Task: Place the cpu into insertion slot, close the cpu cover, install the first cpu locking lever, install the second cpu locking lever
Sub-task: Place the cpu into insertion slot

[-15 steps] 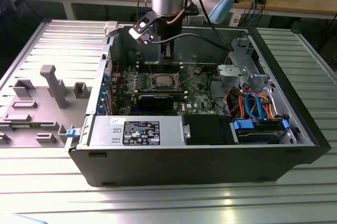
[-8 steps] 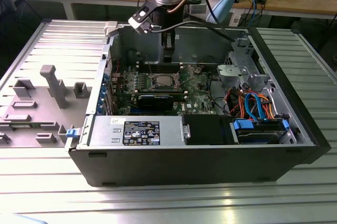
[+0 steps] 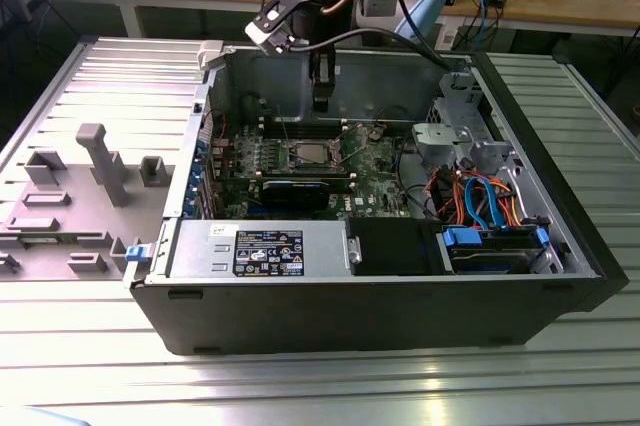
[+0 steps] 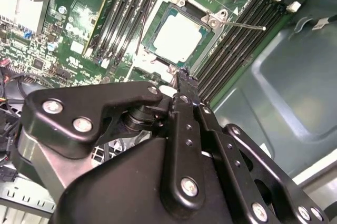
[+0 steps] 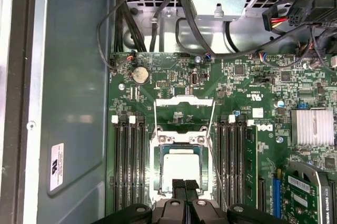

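The cpu [image 5: 180,167] lies in the insertion slot [image 5: 156,169], its silver top facing up; it also shows in the second wrist view as the cpu [image 4: 179,36]. The cpu cover [image 5: 184,101] is swung open and stands tilted up beyond the slot. Thin wire locking levers [image 5: 156,116] [image 5: 212,124] stand released on either side of it. One lever [image 4: 245,24] sticks out past the socket's corner. My gripper [image 5: 185,186] [image 4: 184,78] hangs just above the slot's near edge, shut with nothing between its fingers. In the exterior view the gripper [image 3: 320,98] hovers over the socket [image 3: 308,154].
Black memory slots [image 5: 129,166] [image 5: 234,161] flank the socket. A grey drive cage [image 3: 455,131] with orange and blue cables [image 3: 485,196] fills the exterior view's right side of the case. A power supply [image 3: 260,246] sits at the case's front. A graphics card [image 3: 300,191] lies beside the socket.
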Controlling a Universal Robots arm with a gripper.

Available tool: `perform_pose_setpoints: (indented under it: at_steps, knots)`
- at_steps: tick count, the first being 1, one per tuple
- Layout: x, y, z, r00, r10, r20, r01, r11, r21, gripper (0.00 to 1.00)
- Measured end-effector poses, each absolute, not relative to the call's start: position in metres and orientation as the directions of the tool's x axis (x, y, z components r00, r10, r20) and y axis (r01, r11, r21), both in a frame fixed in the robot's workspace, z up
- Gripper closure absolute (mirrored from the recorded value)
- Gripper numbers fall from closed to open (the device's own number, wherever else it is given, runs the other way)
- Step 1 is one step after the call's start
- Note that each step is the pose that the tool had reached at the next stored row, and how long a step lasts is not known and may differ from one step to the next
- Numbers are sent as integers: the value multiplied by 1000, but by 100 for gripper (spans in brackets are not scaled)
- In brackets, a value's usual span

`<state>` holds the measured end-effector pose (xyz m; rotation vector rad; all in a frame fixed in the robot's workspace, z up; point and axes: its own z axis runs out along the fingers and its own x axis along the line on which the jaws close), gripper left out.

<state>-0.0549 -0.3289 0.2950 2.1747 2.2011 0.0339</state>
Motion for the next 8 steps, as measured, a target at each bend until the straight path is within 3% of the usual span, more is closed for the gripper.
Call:
perform_pose_setpoints:
  at_steps: [8]
  knots:
    - [-55, -329, 295, -12, 1000, -18, 999, 13, 49, 89]
